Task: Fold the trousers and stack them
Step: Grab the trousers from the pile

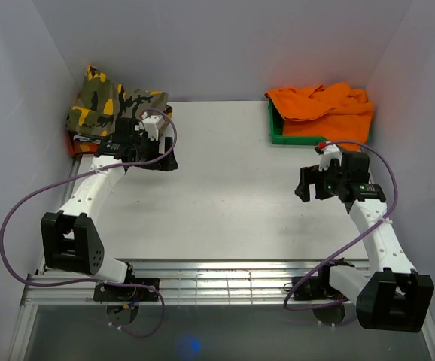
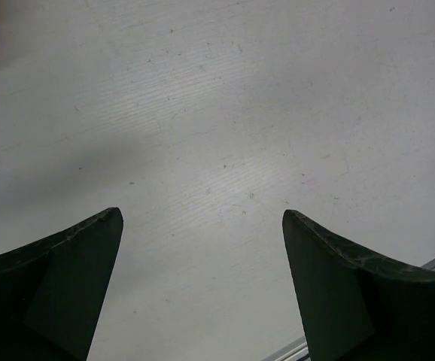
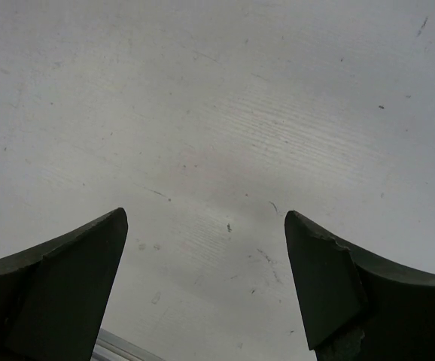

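Trousers (image 1: 323, 109) sit bunched in the bin (image 1: 276, 137) beyond your right gripper (image 1: 305, 185); it and your left gripper (image 2: 202, 218) gape empty; all folding lies ahead.

White table (image 1: 225, 195), green tray (image 1: 276, 129) at far right, camouflage garment (image 1: 112, 105) at far-left corner

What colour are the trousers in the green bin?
The trousers are bright orange; the top external view shows them best.
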`<action>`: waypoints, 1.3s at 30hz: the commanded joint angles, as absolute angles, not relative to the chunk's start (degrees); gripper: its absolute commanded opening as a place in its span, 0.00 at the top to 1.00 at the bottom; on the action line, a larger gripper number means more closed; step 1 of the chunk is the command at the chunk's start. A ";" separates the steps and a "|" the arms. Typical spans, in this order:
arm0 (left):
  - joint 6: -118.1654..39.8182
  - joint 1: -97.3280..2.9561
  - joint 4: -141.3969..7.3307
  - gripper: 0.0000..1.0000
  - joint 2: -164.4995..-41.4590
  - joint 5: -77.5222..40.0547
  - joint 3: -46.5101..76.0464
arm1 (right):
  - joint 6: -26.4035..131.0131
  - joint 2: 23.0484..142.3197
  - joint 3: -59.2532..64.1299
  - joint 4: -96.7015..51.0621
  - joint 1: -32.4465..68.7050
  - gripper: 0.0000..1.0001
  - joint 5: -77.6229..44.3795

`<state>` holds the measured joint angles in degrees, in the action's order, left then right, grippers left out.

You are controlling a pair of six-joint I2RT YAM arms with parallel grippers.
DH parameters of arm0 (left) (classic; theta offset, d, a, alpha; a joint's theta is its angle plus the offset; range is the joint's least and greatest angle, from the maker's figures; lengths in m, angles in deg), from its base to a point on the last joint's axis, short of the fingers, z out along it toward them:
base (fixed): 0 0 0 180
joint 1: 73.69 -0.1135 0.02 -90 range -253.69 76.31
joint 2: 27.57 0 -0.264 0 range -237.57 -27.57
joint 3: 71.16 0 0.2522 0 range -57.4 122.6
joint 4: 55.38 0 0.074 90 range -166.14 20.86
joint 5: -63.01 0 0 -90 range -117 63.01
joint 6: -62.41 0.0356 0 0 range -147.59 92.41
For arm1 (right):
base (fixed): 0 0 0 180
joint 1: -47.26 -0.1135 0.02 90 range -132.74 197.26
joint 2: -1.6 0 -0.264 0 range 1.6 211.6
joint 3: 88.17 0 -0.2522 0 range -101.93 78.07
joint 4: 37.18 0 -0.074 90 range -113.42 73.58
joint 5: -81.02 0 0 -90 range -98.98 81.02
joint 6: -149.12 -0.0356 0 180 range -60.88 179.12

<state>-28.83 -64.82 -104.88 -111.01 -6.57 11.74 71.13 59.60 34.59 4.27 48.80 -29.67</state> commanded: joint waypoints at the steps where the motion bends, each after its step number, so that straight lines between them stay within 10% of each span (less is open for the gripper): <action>1: -28.82 -64.63 -106.22 0.02 -107.38 -3.27 16.32 | 70.11 63.64 24.39 3.39 49.19 0.10 -28.76; 14: -32.33 -65.77 -108.78 0.02 -105.79 2.70 24.17 | 69.84 99.99 -22.68 2.08 49.37 0.10 -20.94; 39: -33.83 -73.16 -108.25 0.02 -108.60 8.69 17.66 | 91.00 142.75 -41.46 -25.78 49.28 0.10 1.57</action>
<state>-33.62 -72.52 -108.14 -108.54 6.63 17.95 83.68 140.86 -37.98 -18.57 49.12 -0.40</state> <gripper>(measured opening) 0.979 0.903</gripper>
